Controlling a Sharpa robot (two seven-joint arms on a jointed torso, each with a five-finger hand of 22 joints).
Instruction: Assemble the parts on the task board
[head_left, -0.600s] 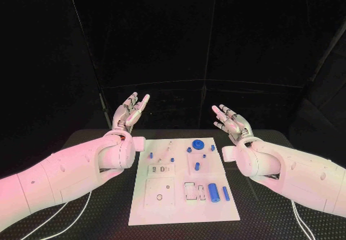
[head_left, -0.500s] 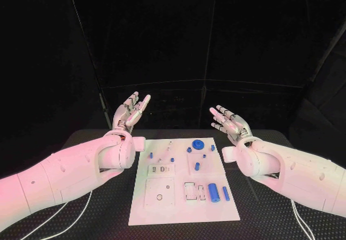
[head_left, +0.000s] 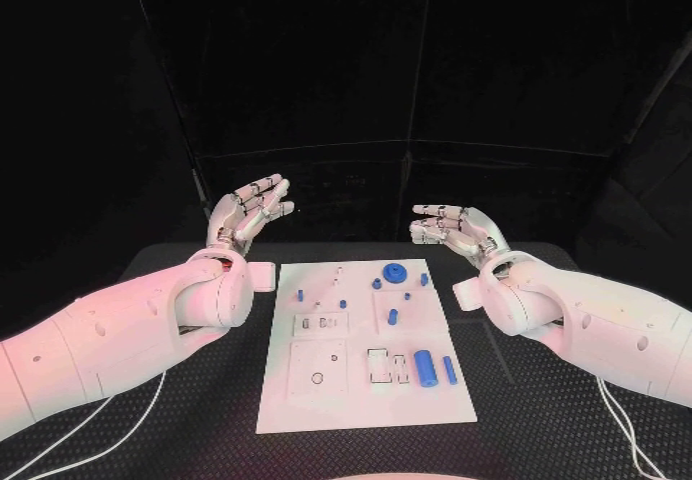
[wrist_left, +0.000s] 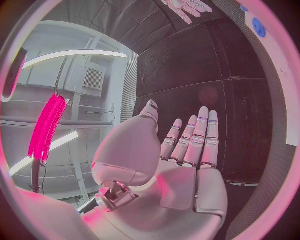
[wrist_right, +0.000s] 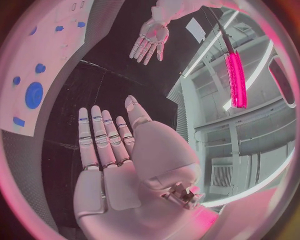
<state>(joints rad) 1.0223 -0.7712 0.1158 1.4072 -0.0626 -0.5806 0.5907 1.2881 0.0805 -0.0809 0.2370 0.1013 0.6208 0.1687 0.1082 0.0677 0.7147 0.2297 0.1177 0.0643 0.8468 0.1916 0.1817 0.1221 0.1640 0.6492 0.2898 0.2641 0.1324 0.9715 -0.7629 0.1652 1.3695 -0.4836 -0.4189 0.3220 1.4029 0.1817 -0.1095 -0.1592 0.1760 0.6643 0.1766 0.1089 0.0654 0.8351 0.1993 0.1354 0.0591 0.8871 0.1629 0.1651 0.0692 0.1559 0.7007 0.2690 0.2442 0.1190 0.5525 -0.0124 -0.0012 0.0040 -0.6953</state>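
The white task board (head_left: 289, 405) lies in the middle of the black table, with several small blue parts on it. A round blue disc (head_left: 394, 269) sits near its far edge and a thick blue cylinder (head_left: 426, 366) with a thinner blue pin (head_left: 449, 370) lies at its near right. My left hand (head_left: 250, 212) is raised above the table's far left, palm open, fingers straight, holding nothing (wrist_left: 187, 150). My right hand (head_left: 453, 227) hovers beyond the board's far right corner, empty, fingers together (wrist_right: 106, 145). The right wrist view catches the board (wrist_right: 56, 65) and the left hand (wrist_right: 149, 39).
The black table (head_left: 562, 420) spreads on both sides of the board. White cables (head_left: 87, 420) trail over its near left and near right (head_left: 620, 420). Dark curtains close off the back.
The camera has tilted, shifting the whole picture. Both hands have sunk and tipped forward, the right one more so, its fingers now pointing toward the left hand. Nothing on the board moved.
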